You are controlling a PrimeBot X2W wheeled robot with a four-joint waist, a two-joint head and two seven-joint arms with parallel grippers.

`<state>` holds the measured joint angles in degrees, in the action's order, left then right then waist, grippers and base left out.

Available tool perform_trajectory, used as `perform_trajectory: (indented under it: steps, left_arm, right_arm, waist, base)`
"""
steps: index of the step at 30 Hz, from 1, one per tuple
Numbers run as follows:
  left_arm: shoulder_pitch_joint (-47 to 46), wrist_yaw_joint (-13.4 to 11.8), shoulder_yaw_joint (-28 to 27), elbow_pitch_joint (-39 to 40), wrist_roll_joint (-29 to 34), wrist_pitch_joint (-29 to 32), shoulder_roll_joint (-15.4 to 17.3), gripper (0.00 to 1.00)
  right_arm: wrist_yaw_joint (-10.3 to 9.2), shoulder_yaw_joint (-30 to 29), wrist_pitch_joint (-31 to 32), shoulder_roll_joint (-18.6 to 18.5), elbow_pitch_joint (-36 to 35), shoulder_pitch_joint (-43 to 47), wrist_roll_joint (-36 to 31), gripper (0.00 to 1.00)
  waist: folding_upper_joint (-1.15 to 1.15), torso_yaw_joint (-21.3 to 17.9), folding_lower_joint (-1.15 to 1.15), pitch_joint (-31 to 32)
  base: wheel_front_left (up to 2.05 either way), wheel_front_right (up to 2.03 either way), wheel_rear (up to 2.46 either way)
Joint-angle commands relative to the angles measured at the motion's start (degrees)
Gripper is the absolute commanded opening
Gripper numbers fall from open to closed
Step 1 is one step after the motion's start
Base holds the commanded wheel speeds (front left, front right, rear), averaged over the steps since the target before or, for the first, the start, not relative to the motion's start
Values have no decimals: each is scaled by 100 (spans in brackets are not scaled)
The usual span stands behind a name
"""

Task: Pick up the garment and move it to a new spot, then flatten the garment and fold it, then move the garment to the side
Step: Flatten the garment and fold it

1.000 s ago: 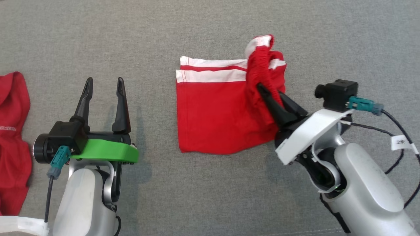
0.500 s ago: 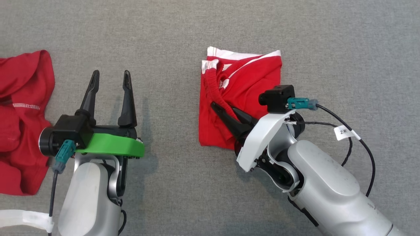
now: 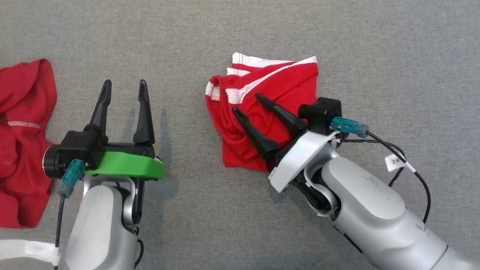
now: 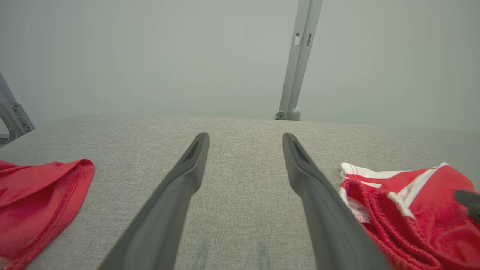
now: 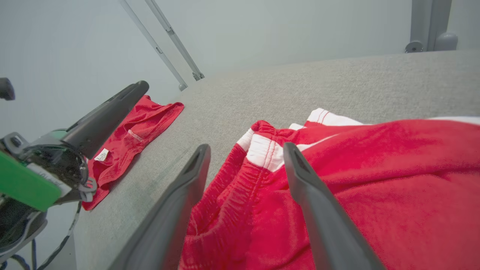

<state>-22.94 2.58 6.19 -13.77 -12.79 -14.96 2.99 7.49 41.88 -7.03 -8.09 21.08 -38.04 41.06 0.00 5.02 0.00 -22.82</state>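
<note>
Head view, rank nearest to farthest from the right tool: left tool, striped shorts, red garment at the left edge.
From the right tool:
1. shorts: directly under its spread fingers, mid-table.
2. left tool: off to the left, open and holding nothing.
3. red garment: at the far left edge, beyond the left tool.

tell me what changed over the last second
The right gripper carried the waistband of the red shorts leftward over the rest, folding them, then opened and let go. The left gripper stayed open and idle.
</note>
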Motion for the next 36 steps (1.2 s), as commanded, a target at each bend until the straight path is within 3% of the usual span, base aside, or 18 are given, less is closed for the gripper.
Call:
perform_trajectory:
  steps: [1, 5, 9, 11, 17, 36]
  left_arm:
    - [-11, 25, -26, -20, 67, -18, 2, 100]
    - [82, 25, -82, -52, 102, -18, 9, 100]
    - [170, -3, -151, -53, 150, -18, 35, 100]
    - [242, -13, -208, -36, 172, -18, 68, 100]
    - [479, -51, -358, 36, 169, -18, 162, 100]
    - [1848, -155, -191, 1004, 250, 433, 373, 100]
  right_arm:
    - [0, -4, -201, -79, -48, -48, -159, 100]
    - [0, -514, -703, -227, -183, 150, -715, 100]
    - [0, -1544, -817, -196, -489, 569, -1449, 100]
    - [0, -2392, -823, -140, -888, 1005, -1994, 100]
    - [0, -3607, -827, -15, -1309, 1839, -2628, 100]
    - [0, -3879, -611, 28, -1431, 2973, -2752, 100]
  waist:
    - [0, -71, 0, 68]
    - [0, -205, 0, 216]
    - [0, -338, 0, 380]
    - [0, -422, 0, 490]
    - [0, -560, 0, 763]
    - [0, -657, 0, 1842]
  base:
    - [0, 0, 0]
    - [0, 0, 0]
    - [0, 0, 0]
    - [0, 0, 0]
    - [0, 0, 0]
    - [0, 0, 0]
